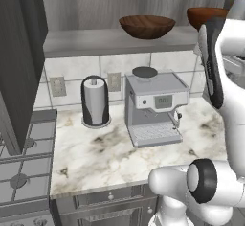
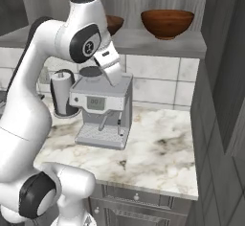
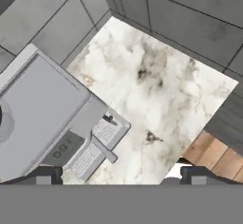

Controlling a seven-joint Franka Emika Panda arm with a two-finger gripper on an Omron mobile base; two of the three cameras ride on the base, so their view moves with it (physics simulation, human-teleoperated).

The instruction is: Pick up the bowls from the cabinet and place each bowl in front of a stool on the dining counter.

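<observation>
Fingertips of my gripper [image 3: 116, 174] stand spread and empty above the veined white marble worktop [image 3: 156, 99].
Both round wooden bowls, dark brown [image 1: 146, 26] and reddish-brown [image 2: 167, 23], wait on the grey cabinet shelf [image 1: 100, 40]; reaching up, I risk clipping the boxy silver coffee machine [image 2: 101, 107] or nudging a bowl off.

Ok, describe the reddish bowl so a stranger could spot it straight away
Find the open cabinet shelf above the marble worktop and coffee machine. Two wooden bowls sit there; the reddish-brown bowl is the one nearer the right-hand wall, warmer in colour than the dark brown bowl.
</observation>
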